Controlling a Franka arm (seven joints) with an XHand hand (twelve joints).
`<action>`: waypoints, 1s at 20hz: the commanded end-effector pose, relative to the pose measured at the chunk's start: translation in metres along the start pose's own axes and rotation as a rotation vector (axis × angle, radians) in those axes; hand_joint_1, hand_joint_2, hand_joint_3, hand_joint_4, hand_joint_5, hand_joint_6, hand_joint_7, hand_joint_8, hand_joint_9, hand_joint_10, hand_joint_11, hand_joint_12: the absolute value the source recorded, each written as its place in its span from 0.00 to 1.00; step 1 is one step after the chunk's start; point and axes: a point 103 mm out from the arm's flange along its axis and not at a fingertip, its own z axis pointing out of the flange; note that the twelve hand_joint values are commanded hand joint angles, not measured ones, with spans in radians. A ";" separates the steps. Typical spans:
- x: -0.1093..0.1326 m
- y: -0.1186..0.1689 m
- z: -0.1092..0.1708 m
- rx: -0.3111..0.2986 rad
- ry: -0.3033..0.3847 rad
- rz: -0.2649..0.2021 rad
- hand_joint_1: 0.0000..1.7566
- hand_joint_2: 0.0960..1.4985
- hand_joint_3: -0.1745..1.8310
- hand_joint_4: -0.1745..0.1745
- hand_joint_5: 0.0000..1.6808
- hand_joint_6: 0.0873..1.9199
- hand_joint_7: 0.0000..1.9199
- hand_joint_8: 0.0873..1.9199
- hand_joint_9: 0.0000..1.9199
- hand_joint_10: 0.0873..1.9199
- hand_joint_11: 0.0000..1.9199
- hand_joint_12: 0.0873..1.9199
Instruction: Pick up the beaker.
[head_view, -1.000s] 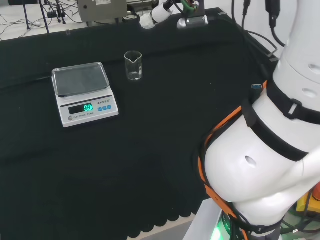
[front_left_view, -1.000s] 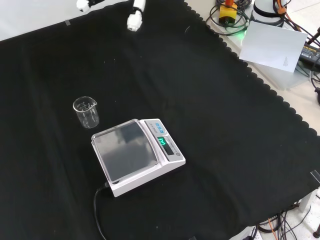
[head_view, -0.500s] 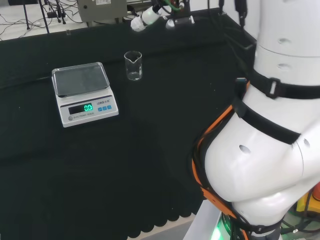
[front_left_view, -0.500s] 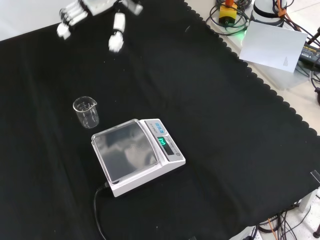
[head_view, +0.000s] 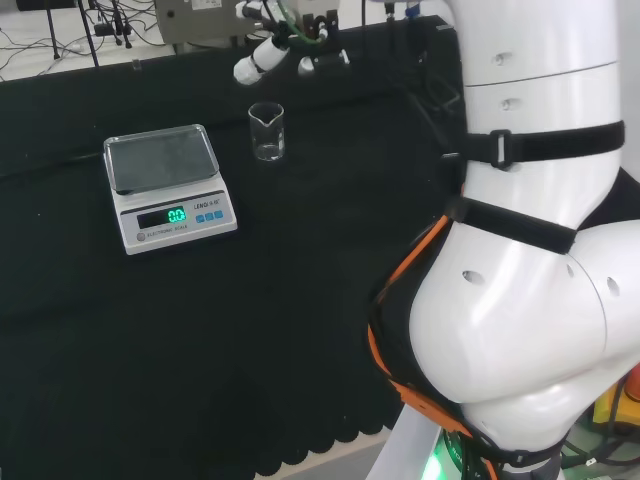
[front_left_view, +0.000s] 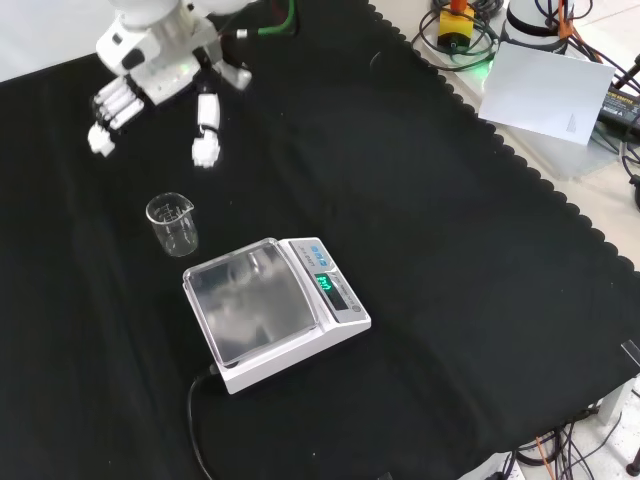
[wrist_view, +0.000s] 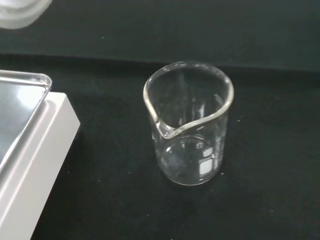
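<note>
While you look down from the front view, your hand (front_left_view: 150, 65) hangs above the black cloth (front_left_view: 420, 200) with its fingers (front_left_view: 207, 125) straight and spread, holding nothing. Your beaker (front_left_view: 173, 224) stands upright on the cloth nearer the camera than the hand, well apart from the fingertips and untouched. It sits just beside the back corner of the scale (front_left_view: 272, 310), not touching it. From the wrist view you see the beaker (wrist_view: 188, 125) empty, its spout facing the camera.
</note>
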 end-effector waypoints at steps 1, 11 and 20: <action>0.017 0.014 0.041 0.093 0.018 -0.032 0.33 0.43 0.14 0.74 0.00 0.00 0.00 0.20 0.06 0.41 0.00 0.72; 0.008 0.023 0.072 0.167 0.010 -0.012 0.33 0.42 0.13 0.75 0.00 0.00 0.00 0.20 0.06 0.41 0.00 0.72; -0.003 0.036 0.105 0.229 -0.010 0.014 0.33 0.42 0.13 0.76 0.00 0.00 0.00 0.20 0.06 0.41 0.00 0.72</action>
